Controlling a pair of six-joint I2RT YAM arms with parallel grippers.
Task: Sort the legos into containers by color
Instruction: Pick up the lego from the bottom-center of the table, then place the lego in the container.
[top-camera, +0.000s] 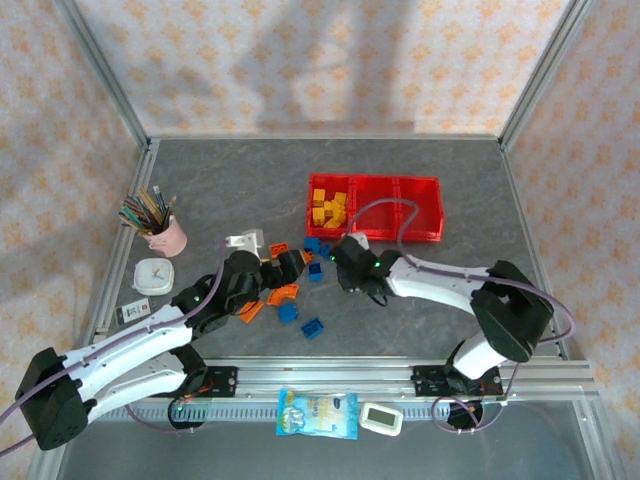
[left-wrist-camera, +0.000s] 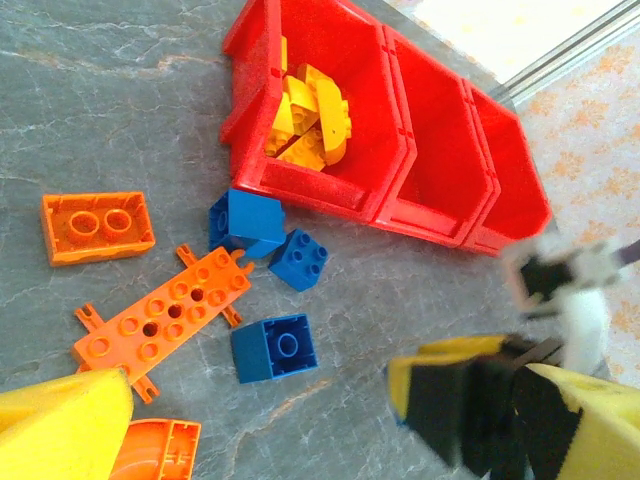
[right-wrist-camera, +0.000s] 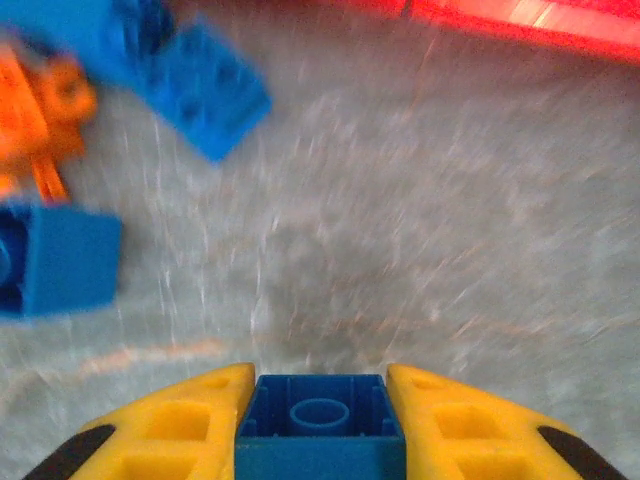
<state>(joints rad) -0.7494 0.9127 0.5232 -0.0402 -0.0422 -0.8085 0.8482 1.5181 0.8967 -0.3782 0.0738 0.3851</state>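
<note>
**Roughly a third through the sort: yellow binned, blue only started, orange untouched.**

Found the yellow legos (top-camera: 328, 207) piled in the left-end bin of the red containers (top-camera: 420, 208). Judged that colour finished, seeing none loose on the table. Found the middle and right-end bins bare. Noted the right gripper (right-wrist-camera: 320, 385) clenched on a blue brick (right-wrist-camera: 320, 425), down near table level just in front of the containers and not yet over a bin; cannot tell whether lifted clear. Counted about four more blue bricks (left-wrist-camera: 274, 347) loose near the left bin's front wall. Logged orange as unsorted: orange plate (left-wrist-camera: 165, 318), orange brick (left-wrist-camera: 97, 226) and orange arch (left-wrist-camera: 160, 450) lying by the left gripper (left-wrist-camera: 262, 400), fingers spread wide, holding nothing. Left to do, by estimate: all blue into one bare bin, all orange into the other.
</note>
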